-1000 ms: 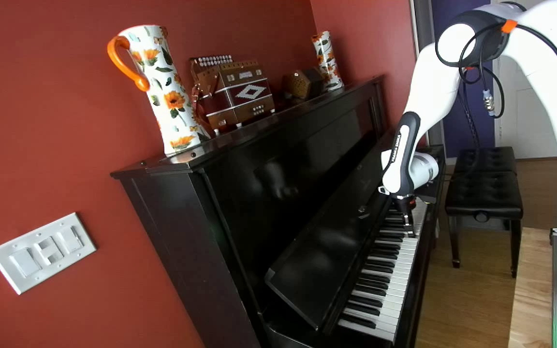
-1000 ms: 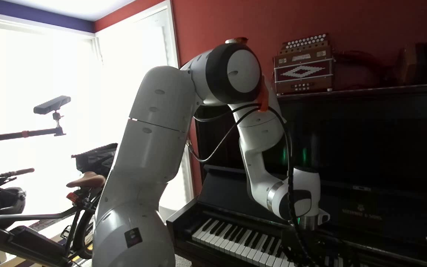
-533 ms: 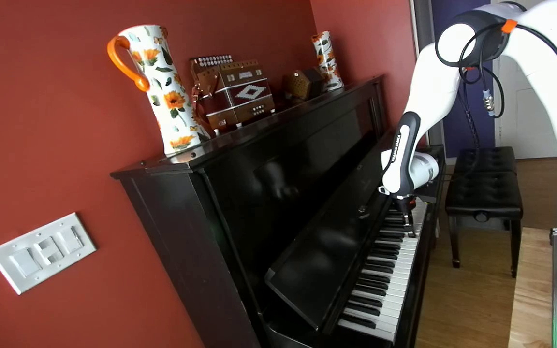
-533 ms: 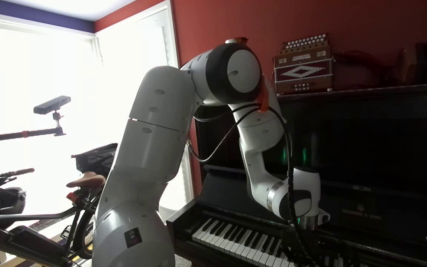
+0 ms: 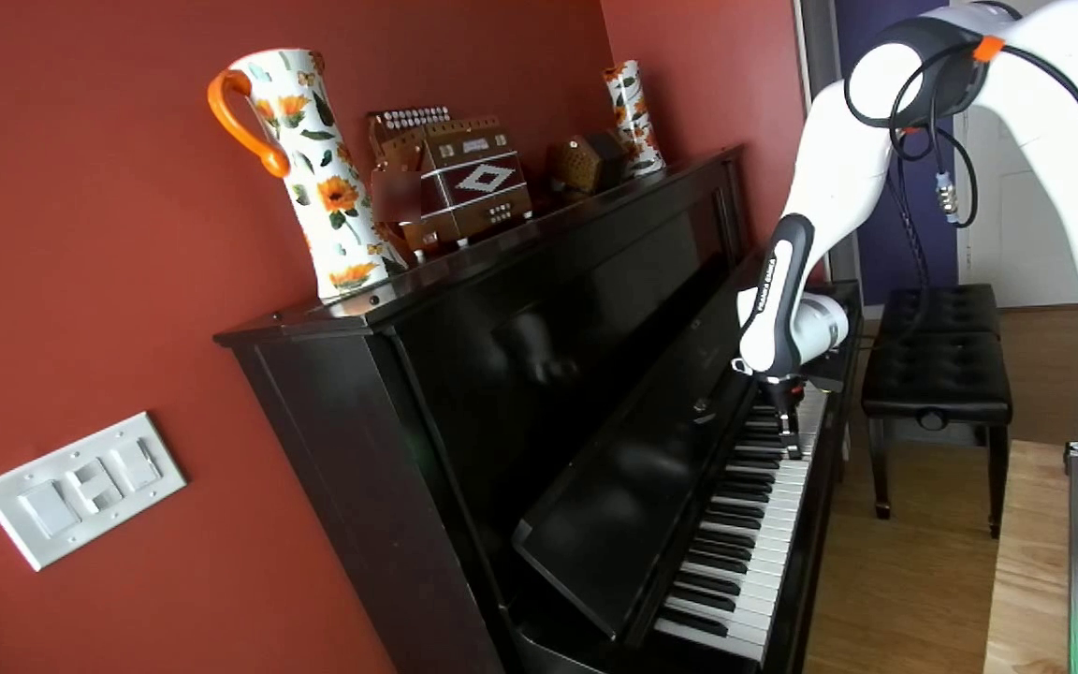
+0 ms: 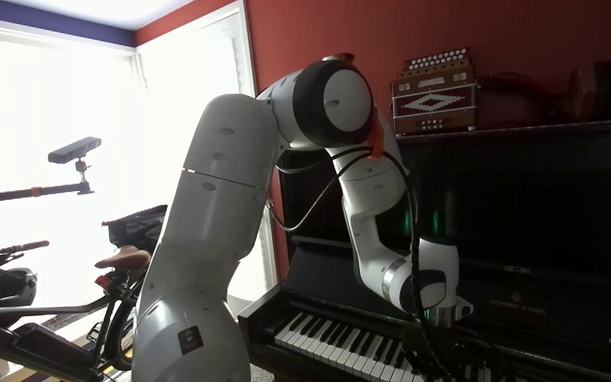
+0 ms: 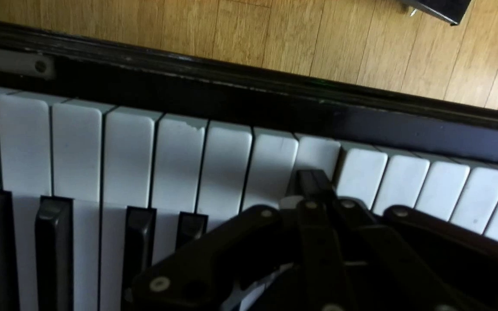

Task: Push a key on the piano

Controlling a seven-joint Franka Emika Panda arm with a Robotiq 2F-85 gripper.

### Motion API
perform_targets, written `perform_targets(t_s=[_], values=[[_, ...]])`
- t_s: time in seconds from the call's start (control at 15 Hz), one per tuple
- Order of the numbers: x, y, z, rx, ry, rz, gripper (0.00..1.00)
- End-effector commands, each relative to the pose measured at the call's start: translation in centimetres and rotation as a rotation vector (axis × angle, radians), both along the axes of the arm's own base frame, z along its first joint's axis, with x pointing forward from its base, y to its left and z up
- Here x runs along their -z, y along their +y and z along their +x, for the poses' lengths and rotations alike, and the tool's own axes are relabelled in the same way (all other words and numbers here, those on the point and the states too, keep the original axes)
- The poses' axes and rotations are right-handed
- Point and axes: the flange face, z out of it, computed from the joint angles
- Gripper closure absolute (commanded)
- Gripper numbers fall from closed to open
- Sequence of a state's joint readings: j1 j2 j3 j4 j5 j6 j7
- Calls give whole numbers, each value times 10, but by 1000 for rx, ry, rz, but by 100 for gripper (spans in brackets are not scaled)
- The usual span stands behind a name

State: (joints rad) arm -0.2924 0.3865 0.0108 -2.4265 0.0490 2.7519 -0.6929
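Observation:
The glossy black upright piano (image 5: 436,412) stands against the red wall; it also fills the right of an exterior view (image 6: 528,212). Its row of white and black keys (image 5: 764,552) is uncovered. My gripper (image 7: 311,173) points down with its fingers together and nothing between them. Its tips are on a white key (image 7: 318,151) in the wrist view. That key sits lower than its right neighbour (image 7: 361,172), whose side wall shows. In an exterior view the gripper (image 5: 792,455) is low over the keys, around the middle of the keyboard.
The piano's black front rail (image 7: 231,99) runs along the key fronts. A fallboard (image 5: 614,496) slopes behind the keys. A black padded bench (image 5: 937,374) stands beyond. Pitchers (image 5: 324,178) and an accordion (image 5: 473,187) stand on top. A bicycle (image 6: 72,313) is farther off.
The arm has shifted very slightly. The gripper's fingers stay at about the same place on the keyboard.

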Motion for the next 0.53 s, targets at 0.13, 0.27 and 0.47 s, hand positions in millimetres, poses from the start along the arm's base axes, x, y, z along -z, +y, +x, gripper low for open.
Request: perform_targets(t_s=[0.13, 0.27, 0.47], values=[[-13, -5, -1, 29, -22, -15, 100], [-18, -7, -1, 37, -32, -20, 100], [-26, -9, 0, 51, -44, -24, 100]])
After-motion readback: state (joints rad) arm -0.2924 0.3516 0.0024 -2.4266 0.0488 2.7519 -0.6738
